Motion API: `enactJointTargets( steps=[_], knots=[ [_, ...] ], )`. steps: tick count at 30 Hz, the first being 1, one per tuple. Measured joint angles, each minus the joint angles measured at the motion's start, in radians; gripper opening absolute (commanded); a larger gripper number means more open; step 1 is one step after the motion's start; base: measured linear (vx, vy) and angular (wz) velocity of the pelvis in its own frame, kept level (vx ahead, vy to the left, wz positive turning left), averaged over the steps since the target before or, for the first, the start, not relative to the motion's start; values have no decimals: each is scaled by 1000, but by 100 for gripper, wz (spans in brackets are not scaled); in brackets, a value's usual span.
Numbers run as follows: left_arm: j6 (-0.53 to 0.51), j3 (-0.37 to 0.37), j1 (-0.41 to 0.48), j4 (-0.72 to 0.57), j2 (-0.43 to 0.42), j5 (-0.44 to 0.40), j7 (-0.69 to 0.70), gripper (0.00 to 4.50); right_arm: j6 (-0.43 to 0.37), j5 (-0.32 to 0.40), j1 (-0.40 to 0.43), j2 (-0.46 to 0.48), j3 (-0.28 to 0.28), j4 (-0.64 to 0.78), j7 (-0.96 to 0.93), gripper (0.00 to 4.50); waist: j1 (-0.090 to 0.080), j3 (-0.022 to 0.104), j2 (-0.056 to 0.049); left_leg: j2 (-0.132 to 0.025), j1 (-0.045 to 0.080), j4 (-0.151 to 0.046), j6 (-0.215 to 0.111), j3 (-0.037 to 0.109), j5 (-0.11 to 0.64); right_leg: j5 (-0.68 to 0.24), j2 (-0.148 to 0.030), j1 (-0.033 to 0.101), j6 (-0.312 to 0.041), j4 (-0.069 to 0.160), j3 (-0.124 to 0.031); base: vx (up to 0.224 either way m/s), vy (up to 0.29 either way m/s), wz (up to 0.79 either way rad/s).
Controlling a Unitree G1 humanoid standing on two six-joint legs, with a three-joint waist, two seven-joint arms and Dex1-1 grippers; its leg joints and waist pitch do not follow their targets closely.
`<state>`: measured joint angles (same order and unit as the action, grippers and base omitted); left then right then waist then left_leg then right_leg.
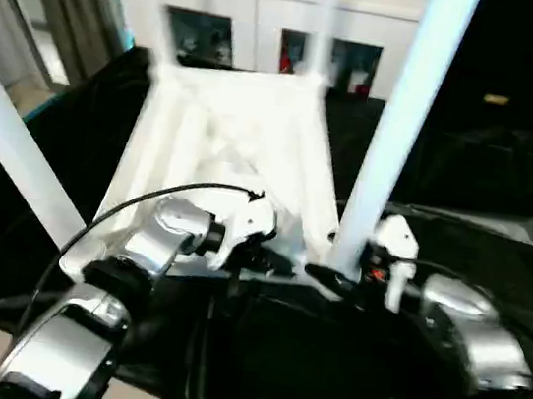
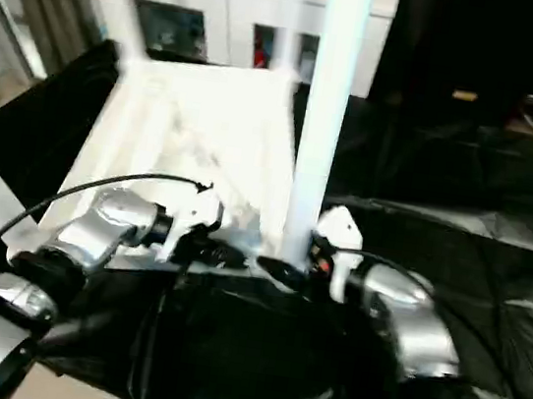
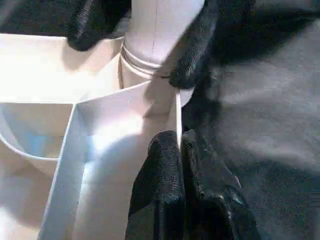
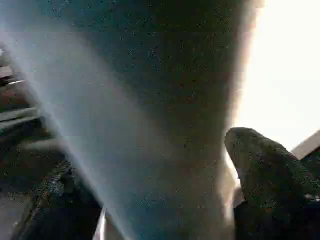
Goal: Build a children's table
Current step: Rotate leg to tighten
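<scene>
Left gripper [image 3: 176,150] clamps the thin ribbed edge of the upturned white plastic table [image 1: 229,145] on black cloth [image 1: 496,262]; right gripper [image 3: 137,37], fingers spread, straddles 1 smooth tapered leg [image 1: 402,119] socketed at the near corner.

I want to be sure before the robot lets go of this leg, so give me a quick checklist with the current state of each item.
1. Tabletop lies underside up on the black cloth: ok.
2. Near right leg stands in its corner socket: ok.
3. That leg fully seated: cannot tell.
4. Left pincer shut on the tabletop's rim: ok.
5. Right pincer fingers either side of the leg's base, spread: ok.
6. Near left leg in place: ok.
</scene>
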<state>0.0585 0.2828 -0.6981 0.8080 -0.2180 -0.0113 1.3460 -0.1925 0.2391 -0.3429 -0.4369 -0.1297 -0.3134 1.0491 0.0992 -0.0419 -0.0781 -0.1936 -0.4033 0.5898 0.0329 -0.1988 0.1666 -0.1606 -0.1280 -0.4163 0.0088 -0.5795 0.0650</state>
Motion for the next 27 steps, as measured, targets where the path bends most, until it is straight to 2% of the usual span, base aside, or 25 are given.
enactJointTargets(
  steps=[5,7,10,11,16,19,22,27],
  knots=[
    [-16,5,11,-13,-11,15,27,0,-22,9,4,-9,-7,16,44,363,1,0,0,0,1,2,5,-1,2,2,0,1,-1,-1,-2,0,0,0],
    [-19,6,13,-19,-11,16,30,0,-27,17,7,-10,-8,18,51,336,1,0,0,0,1,2,5,-1,2,2,0,2,-1,-1,-3,0,0,0],
    [-25,6,15,-23,-11,16,35,0,-41,28,16,-10,-12,30,58,325,1,0,0,0,1,2,5,-1,2,2,0,3,-1,-1,-3,0,0,0],
    [-29,6,19,-29,-11,17,35,0,-44,29,19,-10,-13,34,60,305,1,0,0,0,1,2,5,-2,2,2,0,3,-1,-1,-3,0,0,0],
    [-36,6,26,-40,-9,18,33,0,-59,34,33,-10,-11,55,59,267,1,0,0,0,1,2,4,-2,2,2,0,3,-1,-1,-3,0,0,0],
    [-36,1,25,-35,1,17,-6,0,-44,21,36,-4,0,57,18,255,-1,0,-1,0,1,3,5,-2,2,2,0,3,-1,-1,-3,0,0,0],
    [-36,-9,12,1,23,9,-86,0,-31,-7,26,37,23,24,-88,243,-12,1,-1,0,2,3,5,-1,2,2,0,4,-1,-1,-3,0,0,0],
    [-44,-30,-29,69,87,-23,-261,0,-25,-57,-24,137,67,-62,-342,239,-48,1,-2,1,5,3,5,0,2,3,1,7,0,0,-3,0,0,0]
  ],
)
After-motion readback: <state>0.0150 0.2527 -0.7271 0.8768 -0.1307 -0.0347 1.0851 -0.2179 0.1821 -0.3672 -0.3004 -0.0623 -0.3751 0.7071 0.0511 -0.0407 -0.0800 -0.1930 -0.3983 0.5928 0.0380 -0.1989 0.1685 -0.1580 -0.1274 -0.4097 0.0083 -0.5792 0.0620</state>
